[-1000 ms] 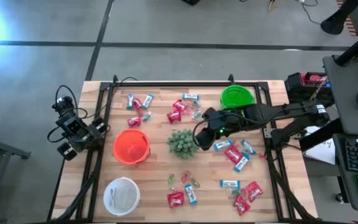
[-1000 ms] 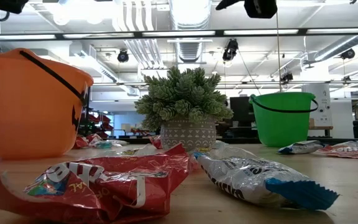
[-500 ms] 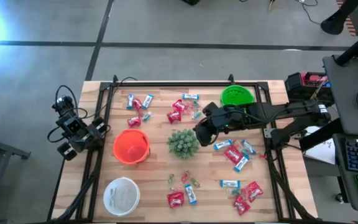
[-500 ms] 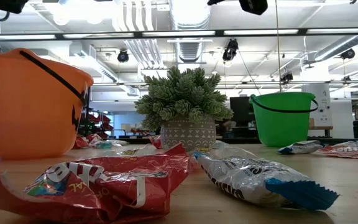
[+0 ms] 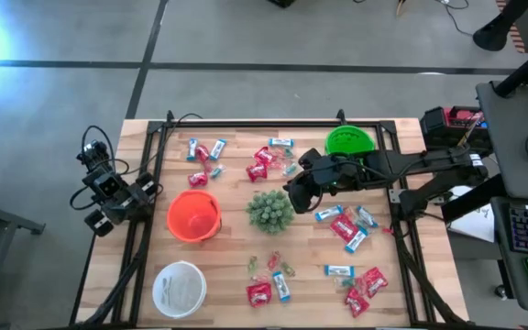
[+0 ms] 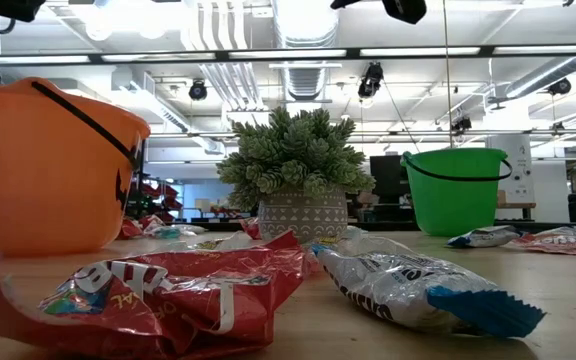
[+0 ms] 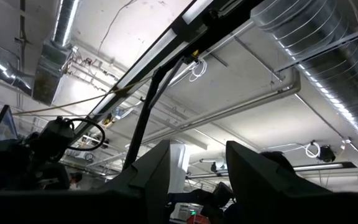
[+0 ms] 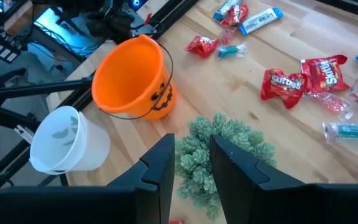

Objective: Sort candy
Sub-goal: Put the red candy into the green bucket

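Candy (image 5: 342, 226): scattered across table (image 5: 227, 275); none visibly sorted into buckets. Right gripper (image 5: 293, 189): fingers slightly apart, empty, beside plant (image 5: 269, 211).

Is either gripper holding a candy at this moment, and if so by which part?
Nothing is held. The right gripper hangs above the plant, fingers apart with nothing between them. The left gripper points at the ceiling, also with nothing between its fingers.
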`<state>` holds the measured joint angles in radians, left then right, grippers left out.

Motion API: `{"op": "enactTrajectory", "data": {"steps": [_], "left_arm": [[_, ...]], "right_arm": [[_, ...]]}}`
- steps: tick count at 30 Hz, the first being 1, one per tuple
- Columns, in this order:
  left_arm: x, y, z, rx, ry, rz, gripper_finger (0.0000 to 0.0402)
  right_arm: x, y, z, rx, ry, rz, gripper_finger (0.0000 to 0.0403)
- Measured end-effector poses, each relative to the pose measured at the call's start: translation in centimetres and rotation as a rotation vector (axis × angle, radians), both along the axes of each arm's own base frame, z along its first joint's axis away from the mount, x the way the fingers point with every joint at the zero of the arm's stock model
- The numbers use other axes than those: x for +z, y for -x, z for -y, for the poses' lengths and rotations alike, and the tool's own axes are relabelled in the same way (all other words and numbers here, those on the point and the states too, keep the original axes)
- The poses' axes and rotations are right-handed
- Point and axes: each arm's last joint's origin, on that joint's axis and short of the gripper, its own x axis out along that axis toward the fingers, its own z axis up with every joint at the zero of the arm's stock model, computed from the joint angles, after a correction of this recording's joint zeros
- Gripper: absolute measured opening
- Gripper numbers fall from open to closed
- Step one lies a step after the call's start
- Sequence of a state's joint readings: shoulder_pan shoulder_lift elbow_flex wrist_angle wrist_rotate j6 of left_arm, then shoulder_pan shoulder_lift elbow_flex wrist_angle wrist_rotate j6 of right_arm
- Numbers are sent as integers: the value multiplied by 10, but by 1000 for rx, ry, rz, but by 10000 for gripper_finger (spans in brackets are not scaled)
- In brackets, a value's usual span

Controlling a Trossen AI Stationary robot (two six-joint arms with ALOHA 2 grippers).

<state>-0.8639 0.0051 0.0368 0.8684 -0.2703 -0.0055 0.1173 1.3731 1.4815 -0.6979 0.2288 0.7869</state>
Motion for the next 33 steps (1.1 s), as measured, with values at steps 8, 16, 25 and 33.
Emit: {"op": "enactTrajectory", "data": {"steps": [8,16,25,33], "left_arm": [[0,0,0,0,0,0,139],[0,0,0,0,-2,-2,139],[0,0,0,0,-2,-2,139],[0,0,0,0,-2,-2,139]], "right_arm": [[1,1,2,-5,0,4,121],[1,1,4,-22,-8,4,139],[1,1,4,-50,-2,7,270],[1,1,7,-104,-32,17,360]]}}
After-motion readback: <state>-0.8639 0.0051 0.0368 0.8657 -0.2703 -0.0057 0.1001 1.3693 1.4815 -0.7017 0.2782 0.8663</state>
